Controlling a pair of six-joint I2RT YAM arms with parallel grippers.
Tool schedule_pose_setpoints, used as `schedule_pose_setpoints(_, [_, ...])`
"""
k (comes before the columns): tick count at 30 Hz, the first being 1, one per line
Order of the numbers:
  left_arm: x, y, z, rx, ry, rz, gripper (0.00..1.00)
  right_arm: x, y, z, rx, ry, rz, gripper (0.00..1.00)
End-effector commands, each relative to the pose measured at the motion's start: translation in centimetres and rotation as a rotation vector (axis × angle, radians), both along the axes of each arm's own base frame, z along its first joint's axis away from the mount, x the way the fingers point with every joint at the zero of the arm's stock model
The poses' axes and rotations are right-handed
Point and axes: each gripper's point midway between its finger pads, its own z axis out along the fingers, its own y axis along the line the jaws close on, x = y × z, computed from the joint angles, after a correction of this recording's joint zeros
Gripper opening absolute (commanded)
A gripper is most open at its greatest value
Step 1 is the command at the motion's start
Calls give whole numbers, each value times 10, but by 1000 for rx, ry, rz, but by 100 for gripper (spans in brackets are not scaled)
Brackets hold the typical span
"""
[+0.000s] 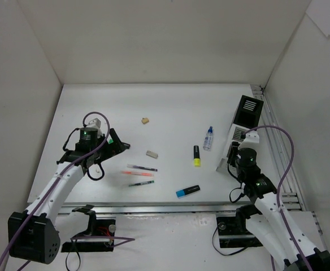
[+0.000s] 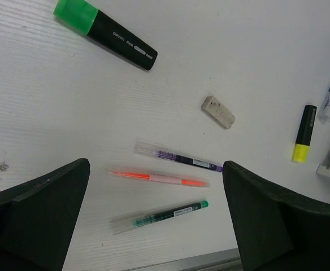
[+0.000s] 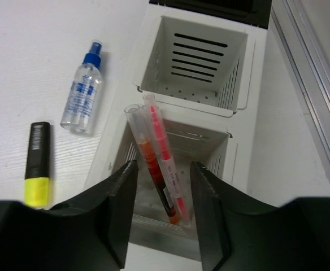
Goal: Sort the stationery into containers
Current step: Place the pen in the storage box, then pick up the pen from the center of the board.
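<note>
My right gripper [image 3: 163, 165] hangs open over the organizer's near white compartment [image 3: 233, 164]. An orange pen [image 3: 145, 147] and a pink pen [image 3: 160, 135] lean inside it, between the fingers and touching neither. My left gripper [image 2: 155, 166] is wide open and empty above a purple pen [image 2: 179, 157], an orange pen [image 2: 159, 178] and a green pen [image 2: 165, 214] lying on the table. The organizer [image 1: 245, 121] stands at the right, black section farthest back.
Loose on the table lie a green highlighter [image 2: 105, 34], a white eraser [image 1: 151, 153], a tan eraser [image 1: 146, 119], a yellow highlighter [image 1: 196, 156], a blue highlighter [image 1: 187, 191] and a blue-capped bottle [image 1: 208, 138]. A metal rail [image 1: 278, 147] runs along the right wall.
</note>
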Motion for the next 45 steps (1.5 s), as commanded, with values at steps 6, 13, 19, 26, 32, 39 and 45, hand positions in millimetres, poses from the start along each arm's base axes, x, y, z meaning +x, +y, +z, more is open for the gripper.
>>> schedule_pose_setpoints(6, [4, -9, 39, 0, -77, -13, 99, 12, 7, 102, 12, -207, 50, 74])
schedule_pose_setpoints(13, [-14, -22, 14, -8, 68, 46, 99, 15, 19, 131, 36, -239, 113, 98])
schedule_pose_setpoints(19, [-5, -37, -3, -56, 133, 133, 99, 17, 21, 122, 32, -212, 110, 98])
schedule_pose_setpoints(26, [9, -65, -22, -83, 215, 266, 99, 11, -1, 115, 43, -207, -47, 98])
schedule_pose_setpoints(32, [9, -90, -41, -95, 247, 343, 99, 5, -15, 112, 27, -203, -132, 98])
schedule_pose_setpoints(39, [9, -92, -57, -49, 302, 368, 97, 5, -17, 110, 21, -194, -138, 98])
schedule_pose_setpoints(45, [24, -96, -62, -30, 282, 374, 87, 4, -16, 108, 20, -185, -132, 98])
